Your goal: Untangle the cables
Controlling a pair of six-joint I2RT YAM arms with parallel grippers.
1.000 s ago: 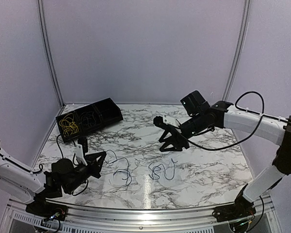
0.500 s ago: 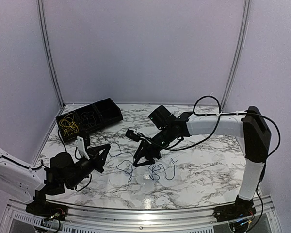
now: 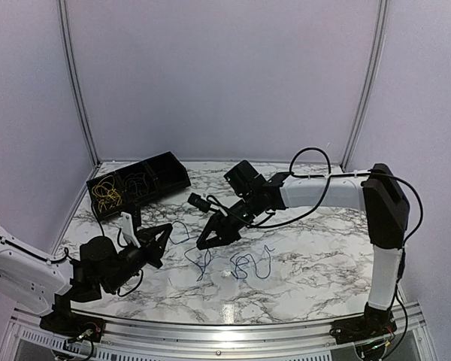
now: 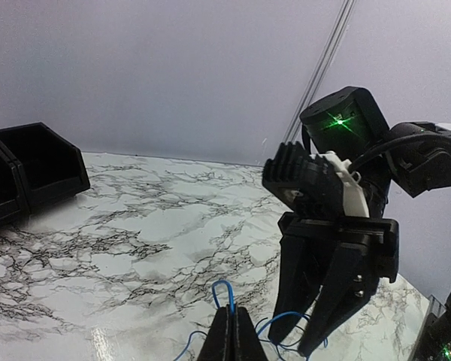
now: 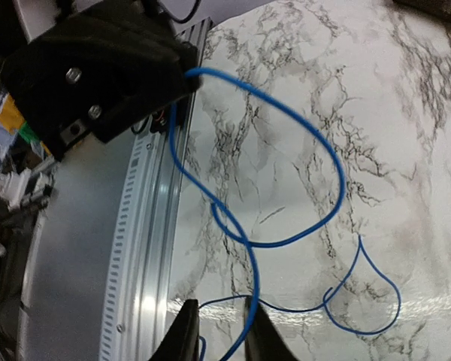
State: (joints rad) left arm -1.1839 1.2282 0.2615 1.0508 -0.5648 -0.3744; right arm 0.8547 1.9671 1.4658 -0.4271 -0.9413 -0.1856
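Observation:
A thin blue cable [image 3: 198, 259] lies looped on the marble between the two arms. My left gripper [image 4: 231, 331] is shut on one bend of it, and a small blue loop [image 4: 224, 295] sticks out past the tips. My right gripper [image 5: 218, 335] hangs low over the same cable [image 5: 286, 233] with its jaws apart. The strand passes between the fingers, close against the right one [image 5: 253, 331]. In the top view the right gripper [image 3: 205, 244] stands just right of the left gripper [image 3: 164, 233]. A second blue cable [image 3: 254, 263] lies apart to the right.
A black divided bin [image 3: 159, 167] stands at the back left, holding yellow cables [image 3: 105, 193] and dark ones. The metal rail of the table's front edge [image 5: 146, 226] runs well clear of the left gripper. The right arm's thin black cable [image 3: 308, 154] arches over the table's middle.
The right arm swung left from mid-table and came down over the blue cable beside the left gripper, its jaws narrowing. The left gripper stayed shut on the cable and rose slightly.

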